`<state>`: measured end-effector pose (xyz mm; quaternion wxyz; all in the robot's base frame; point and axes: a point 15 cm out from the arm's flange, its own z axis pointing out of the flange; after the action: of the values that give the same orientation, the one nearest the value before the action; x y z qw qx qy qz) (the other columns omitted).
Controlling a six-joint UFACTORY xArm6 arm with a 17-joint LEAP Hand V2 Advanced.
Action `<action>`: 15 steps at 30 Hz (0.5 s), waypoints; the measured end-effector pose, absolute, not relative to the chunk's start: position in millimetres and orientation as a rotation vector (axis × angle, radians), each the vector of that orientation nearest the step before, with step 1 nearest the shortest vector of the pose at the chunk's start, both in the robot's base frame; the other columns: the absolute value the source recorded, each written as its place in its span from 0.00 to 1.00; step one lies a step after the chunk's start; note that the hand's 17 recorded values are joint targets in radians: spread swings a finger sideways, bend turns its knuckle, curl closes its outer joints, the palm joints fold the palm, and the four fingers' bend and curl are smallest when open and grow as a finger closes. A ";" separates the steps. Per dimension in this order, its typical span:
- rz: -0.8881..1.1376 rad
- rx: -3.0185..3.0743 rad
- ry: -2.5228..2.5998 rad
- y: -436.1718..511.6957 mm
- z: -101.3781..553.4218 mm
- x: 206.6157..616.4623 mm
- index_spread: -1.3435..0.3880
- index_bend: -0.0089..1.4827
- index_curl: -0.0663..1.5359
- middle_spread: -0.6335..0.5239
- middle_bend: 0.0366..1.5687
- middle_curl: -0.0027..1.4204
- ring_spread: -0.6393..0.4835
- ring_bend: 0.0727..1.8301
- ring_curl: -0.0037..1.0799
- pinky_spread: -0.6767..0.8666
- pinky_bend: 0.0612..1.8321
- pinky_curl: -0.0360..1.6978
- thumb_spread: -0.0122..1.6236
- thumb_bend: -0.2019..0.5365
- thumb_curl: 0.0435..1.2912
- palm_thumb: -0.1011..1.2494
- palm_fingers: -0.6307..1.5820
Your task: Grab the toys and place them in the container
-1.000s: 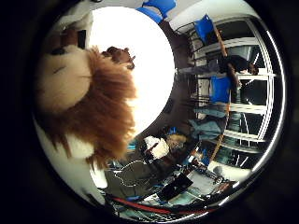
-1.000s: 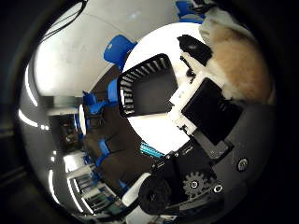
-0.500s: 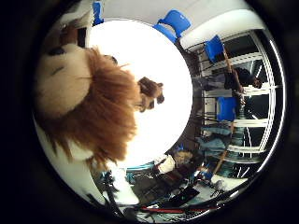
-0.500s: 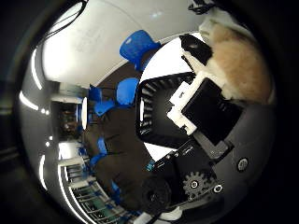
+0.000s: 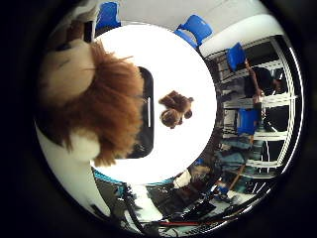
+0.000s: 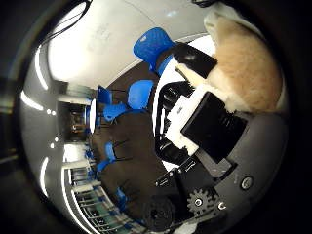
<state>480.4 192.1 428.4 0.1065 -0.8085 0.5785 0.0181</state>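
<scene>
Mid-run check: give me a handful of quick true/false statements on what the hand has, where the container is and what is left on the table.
1. The hand has a plush lion toy close against its palm. True.
2. The small brown plush toy already lies inside the black container. False: it lies on the white round table, beside the container.
3. The black container stands on the white table. True.
4. The chairs around the table are red. False: they are blue.
5. The lion toy lies flat on the table, far from the hand. False: it fills much of the little finger side view, so it is close to the palm.
</scene>
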 end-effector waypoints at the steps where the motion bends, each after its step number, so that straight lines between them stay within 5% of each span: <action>1: 0.065 -2.387 1.703 192.1 427.4 478.5 0.59 0.24 0.47 0.34 0.60 0.54 0.32 0.62 0.61 0.10 0.50 0.48 0.74 0.24 0.33 0.65 0.67; 4: 0.105 -2.416 1.710 190.2 423.6 469.0 0.54 0.17 0.44 0.34 0.48 0.49 0.35 0.53 0.55 0.17 0.42 0.47 0.75 0.24 0.31 0.62 0.44; 7: 0.180 -2.481 1.718 183.7 416.2 451.2 0.51 0.16 0.38 0.41 0.33 0.41 0.50 0.41 0.46 0.42 0.42 0.46 0.75 0.24 0.28 0.57 0.34; 11: 0.227 -2.546 1.689 166.0 417.2 437.1 0.50 0.13 0.33 0.51 0.21 0.32 0.69 0.30 0.34 0.66 0.39 0.40 0.75 0.24 0.25 0.53 0.30; 15: 0.172 -2.508 1.686 131.4 437.0 440.5 0.51 0.12 0.29 0.55 0.19 0.29 0.74 0.25 0.30 0.74 0.33 0.34 0.74 0.25 0.24 0.52 0.30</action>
<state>440.5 131.4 437.0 0.0574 -0.8271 0.5562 0.0569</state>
